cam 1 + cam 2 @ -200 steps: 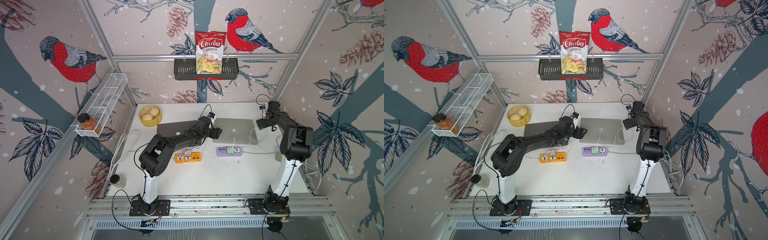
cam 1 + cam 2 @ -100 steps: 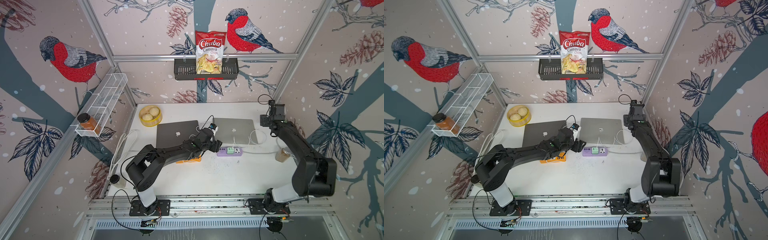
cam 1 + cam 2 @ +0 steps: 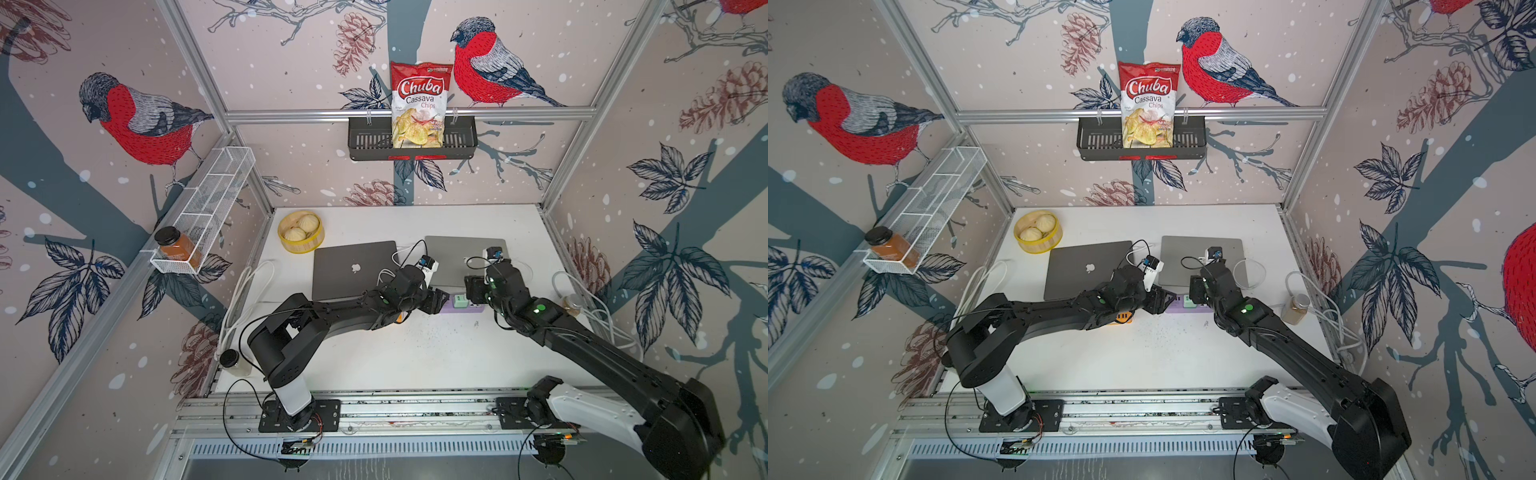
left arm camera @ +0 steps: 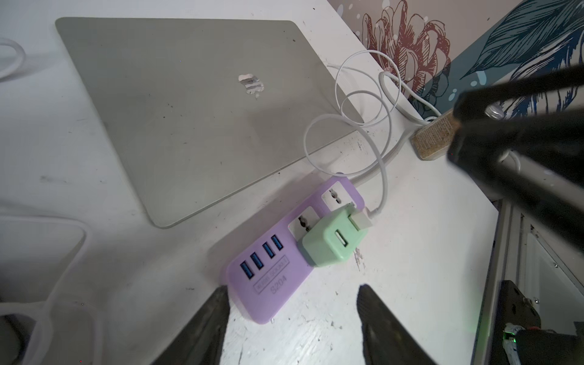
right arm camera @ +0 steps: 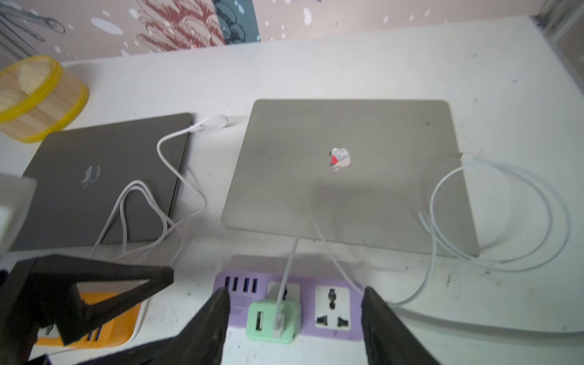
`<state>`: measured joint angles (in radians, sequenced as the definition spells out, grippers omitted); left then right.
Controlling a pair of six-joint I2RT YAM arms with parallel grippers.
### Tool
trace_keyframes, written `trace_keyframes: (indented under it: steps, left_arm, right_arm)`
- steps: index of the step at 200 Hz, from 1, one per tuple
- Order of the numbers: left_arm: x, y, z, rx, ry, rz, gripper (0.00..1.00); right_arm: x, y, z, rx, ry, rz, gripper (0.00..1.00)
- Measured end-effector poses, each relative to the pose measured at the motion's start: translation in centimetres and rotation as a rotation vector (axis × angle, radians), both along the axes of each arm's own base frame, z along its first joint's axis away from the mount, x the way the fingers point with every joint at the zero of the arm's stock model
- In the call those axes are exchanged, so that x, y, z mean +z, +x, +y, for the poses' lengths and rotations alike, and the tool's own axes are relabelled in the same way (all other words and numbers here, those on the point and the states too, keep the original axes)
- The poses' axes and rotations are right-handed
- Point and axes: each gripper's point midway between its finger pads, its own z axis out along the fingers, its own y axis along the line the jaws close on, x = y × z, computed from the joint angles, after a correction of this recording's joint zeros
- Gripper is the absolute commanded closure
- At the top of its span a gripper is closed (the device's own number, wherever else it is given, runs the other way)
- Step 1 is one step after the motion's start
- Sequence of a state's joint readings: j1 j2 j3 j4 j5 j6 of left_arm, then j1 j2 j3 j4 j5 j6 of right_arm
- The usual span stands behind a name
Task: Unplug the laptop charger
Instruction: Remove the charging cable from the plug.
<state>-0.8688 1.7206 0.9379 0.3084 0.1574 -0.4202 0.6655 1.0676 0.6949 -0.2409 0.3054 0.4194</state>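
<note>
The mint-green laptop charger (image 5: 271, 319) is plugged upright into a purple power strip (image 5: 331, 306), and its white cable (image 4: 379, 151) runs to the silver laptop (image 5: 347, 173). My right gripper (image 5: 295, 297) hangs open well above the strip, its fingers not yet around the charger. My left gripper (image 4: 292, 294) is open at the strip's (image 4: 268, 284) USB end, short of the charger (image 4: 331, 241). In both top views the two grippers (image 3: 436, 300) (image 3: 473, 291) face each other across the charger (image 3: 459, 300) (image 3: 1190, 301).
A dark laptop (image 3: 353, 268) lies left of the silver one, its cable running to an orange power strip (image 5: 107, 319) under my left arm. A yellow steamer basket (image 3: 300, 232) stands at the back left. A spice jar (image 3: 1295, 308) and loose white cables lie to the right.
My right arm swung from the back right corner up over the purple strip, and its jaws narrowed. My left gripper moved toward the front, from between the laptops to the strip's end.
</note>
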Motion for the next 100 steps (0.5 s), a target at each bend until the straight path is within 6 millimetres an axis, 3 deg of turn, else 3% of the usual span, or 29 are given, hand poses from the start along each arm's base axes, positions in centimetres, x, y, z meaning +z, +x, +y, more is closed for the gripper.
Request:
trace_keyframes:
  steps: [43,100]
  left_arm:
    - [-1.6,-0.1,-0.6,-0.006,-0.005,0.044,0.35]
    - [-2.2,-0.7,-0.8,-0.022,-0.057,0.081,0.35]
  right_arm:
    - [-2.9,-1.3,0.3,-0.047,0.008,0.058,0.49]
    - [-4.8,-0.4,0.0,-0.079,0.023,0.091,0.61]
